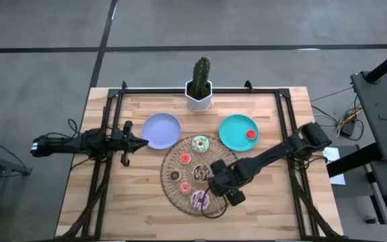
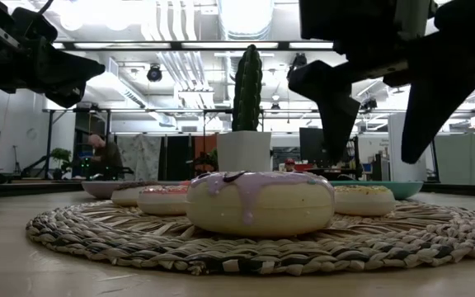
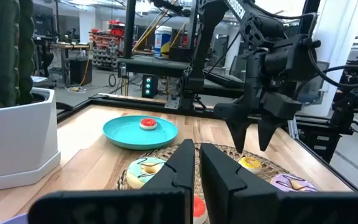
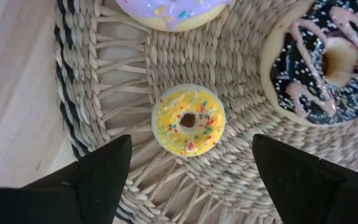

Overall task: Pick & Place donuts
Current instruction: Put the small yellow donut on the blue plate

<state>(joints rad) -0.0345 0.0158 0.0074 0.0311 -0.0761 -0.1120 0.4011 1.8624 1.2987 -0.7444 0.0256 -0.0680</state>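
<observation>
The right gripper [image 4: 188, 165] hangs with jaws spread wide directly above the small yellow donut [image 4: 188, 121], which lies on the wicker mat [image 1: 180, 191] between the purple-iced donut [image 4: 169, 11] and the dark-iced donut [image 4: 322, 68]. A clean pick likely means descending straight, jaws straddling the ring without nudging its neighbours. The left gripper [image 1: 138, 142], jaws closed, waits beside the lavender plate [image 1: 161, 130].
</observation>
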